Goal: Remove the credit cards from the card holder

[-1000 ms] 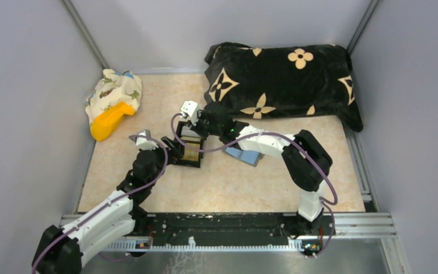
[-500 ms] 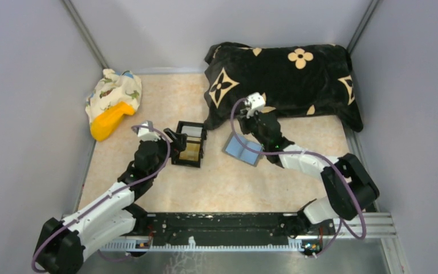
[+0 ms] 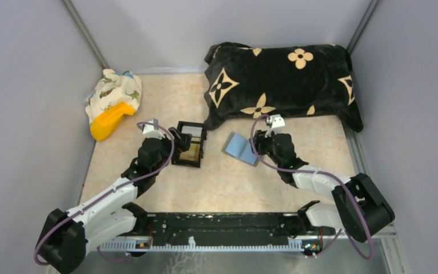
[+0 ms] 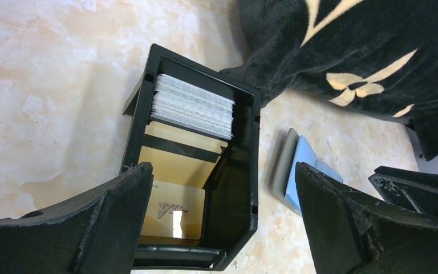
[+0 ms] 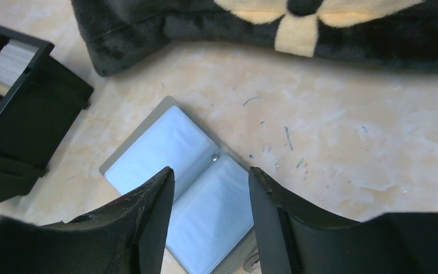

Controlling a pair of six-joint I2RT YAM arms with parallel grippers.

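Card holder [image 5: 205, 194], a flat grey sleeve, lies opened on the beige marbled tabletop [image 5: 348, 131], directly beneath the right gripper [image 5: 211, 171]. Its light-blue plastic pockets face up, presumably so the fingers can reach them. Right jaws are parted with nothing between them; contact with the sleeve cannot be told. Pockets look clear; cannot tell whether any cards are inside.

Left gripper [image 4: 222, 171] is spread wide and empty, poised above the black plastic box [image 4: 251, 142]. Box holds a white card stack [image 4: 191, 105] and a gold card [image 4: 174, 208]. Likely the drop-off point, with the jaws set to move over to the card holder.
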